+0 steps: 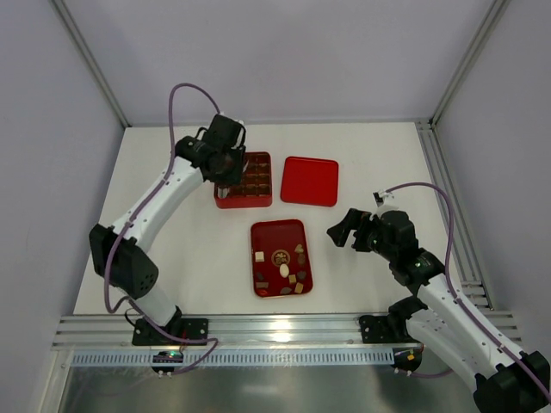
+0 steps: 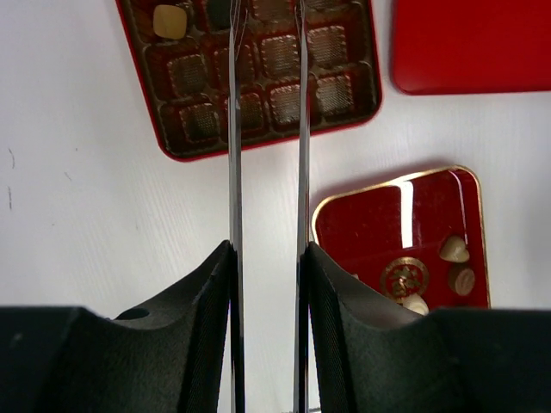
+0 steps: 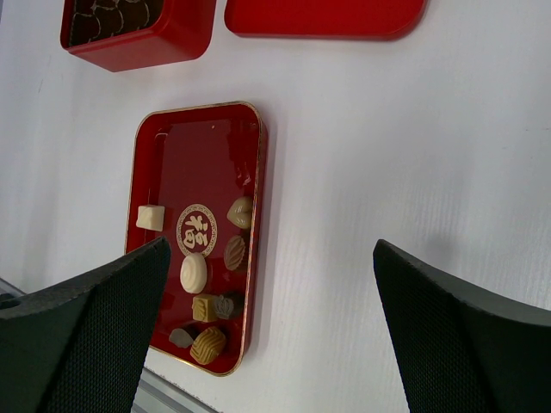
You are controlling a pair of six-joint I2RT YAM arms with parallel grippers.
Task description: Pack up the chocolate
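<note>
Several pieces of chocolate (image 1: 284, 268), tan, cream and dark, lie loose on a flat red tray (image 1: 277, 237) in the middle of the table; the right wrist view shows the chocolate (image 3: 194, 273) clustered at the tray's (image 3: 198, 146) near end. One tan piece (image 2: 170, 21) sits in a compartment of the red grid box (image 2: 172, 151). My left gripper (image 1: 225, 182) hangs over the box's (image 1: 258, 202) left columns. Its thin blades stand a narrow gap apart, and nothing shows between them (image 2: 267, 10). My right gripper (image 1: 343, 232) is wide open to the right of the tray, its fingers empty (image 3: 271, 249).
A flat red lid (image 1: 310, 181) lies right of the box. An aluminium rail runs along the table's near edge, and frame posts stand at the back corners.
</note>
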